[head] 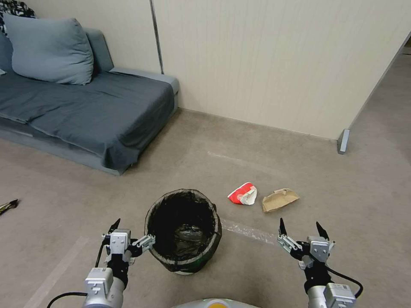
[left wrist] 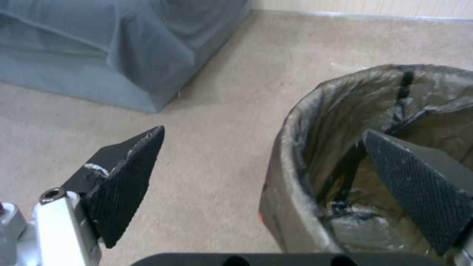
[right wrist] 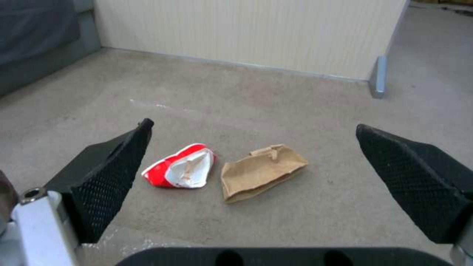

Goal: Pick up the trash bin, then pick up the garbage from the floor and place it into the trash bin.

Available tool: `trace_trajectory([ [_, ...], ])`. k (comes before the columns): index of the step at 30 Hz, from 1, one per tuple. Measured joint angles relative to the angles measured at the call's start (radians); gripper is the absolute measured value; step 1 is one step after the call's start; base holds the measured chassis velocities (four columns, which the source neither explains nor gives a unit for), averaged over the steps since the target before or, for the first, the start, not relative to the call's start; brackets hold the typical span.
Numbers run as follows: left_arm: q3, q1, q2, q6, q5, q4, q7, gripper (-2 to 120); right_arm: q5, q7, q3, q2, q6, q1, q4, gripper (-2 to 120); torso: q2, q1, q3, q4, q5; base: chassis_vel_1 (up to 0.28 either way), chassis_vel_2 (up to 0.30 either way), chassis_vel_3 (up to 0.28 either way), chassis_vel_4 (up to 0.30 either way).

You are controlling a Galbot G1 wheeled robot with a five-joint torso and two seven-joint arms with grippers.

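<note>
The trash bin (head: 188,262), white with a dark bag folded over its rim, stands upright on the floor just in front of me. My left gripper (head: 132,234) is open and hangs above the bin's left rim: in the left wrist view one finger (left wrist: 128,177) is outside the trash bin (left wrist: 283,207) and the other finger (left wrist: 419,188) is over the bin's mouth. The garbage lies to the bin's right: a red-and-white crumpled carton (head: 242,193) (right wrist: 180,170) and a brown paper bag (head: 279,199) (right wrist: 258,171). My right gripper (head: 299,224) (right wrist: 255,125) hangs open, short of them and touching neither.
A grey sofa (head: 85,107) (left wrist: 123,48) with a pillow (head: 49,49) stands at the back left. A beige wall panel ends in a metal foot (head: 343,141) (right wrist: 378,75). Clear tape (head: 246,230) is stuck to the floor beside the bin. A dark object (head: 8,205) lies at the left edge.
</note>
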Motion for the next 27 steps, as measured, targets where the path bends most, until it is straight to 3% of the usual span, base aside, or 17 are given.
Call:
trace_trajectory([
  [2, -0.016, -0.015, 0.005, 0.067, -0.044, -0.014, 0.006, 100, 0.002, 0.002, 0.000, 0.000, -0.002, 0.000, -0.003, 100, 0.000, 0.000, 0.000, 0.0000, 0.0001, 0.000, 0.000, 0.000, 0.000],
  [3, -0.016, -0.015, 0.005, 0.067, -0.044, -0.014, 0.006, 100, 0.002, 0.002, 0.000, 0.000, -0.002, 0.000, -0.003, 100, 0.000, 0.000, 0.000, 0.0000, 0.0001, 0.000, 0.000, 0.000, 0.000],
  [5, -0.035, -0.030, 0.011, 0.187, -0.095, -0.035, 0.025, 100, 0.006, 0.003, 0.000, 0.000, -0.006, 0.002, -0.005, 100, 0.000, 0.000, 0.000, 0.0000, 0.0001, 0.000, 0.000, 0.000, 0.000],
  [6, -0.035, -0.030, 0.011, 0.187, -0.095, -0.035, 0.025, 100, 0.006, 0.003, 0.000, 0.000, -0.006, 0.002, -0.005, 100, 0.000, 0.000, 0.000, 0.0000, 0.0001, 0.000, 0.000, 0.000, 0.000],
  [8, -0.048, -0.044, 0.018, 0.280, -0.125, -0.047, 0.045, 100, 0.009, 0.006, -0.001, 0.000, -0.010, 0.004, -0.007, 100, 0.000, 0.000, 0.000, 0.0000, 0.0002, 0.000, 0.000, 0.000, 0.000],
  [9, -0.060, -0.060, 0.026, 0.364, -0.139, -0.054, 0.070, 100, 0.013, 0.011, 0.000, 0.000, -0.013, 0.006, -0.011, 100, 0.000, 0.000, 0.000, 0.0000, 0.0001, 0.000, 0.000, 0.000, 0.000],
  [13, -0.053, -0.108, 0.059, 0.445, -0.166, -0.043, 0.080, 100, 0.022, 0.018, 0.004, 0.000, -0.013, 0.008, -0.017, 100, 0.000, 0.000, 0.000, 0.0000, 0.0001, 0.000, 0.000, 0.000, 0.000],
  [17, -0.031, -0.165, 0.083, 0.493, -0.181, -0.004, 0.079, 100, 0.031, 0.028, 0.011, 0.000, -0.014, 0.008, -0.018, 100, 0.000, 0.000, 0.000, 0.0000, 0.0000, 0.000, 0.000, 0.000, 0.000],
  [27, -0.006, -0.241, 0.125, 0.515, -0.208, 0.049, 0.073, 100, 0.037, 0.035, 0.015, 0.000, -0.021, 0.011, -0.029, 100, 0.000, 0.000, 0.000, 0.0000, 0.0001, 0.000, 0.000, 0.000, 0.000],
])
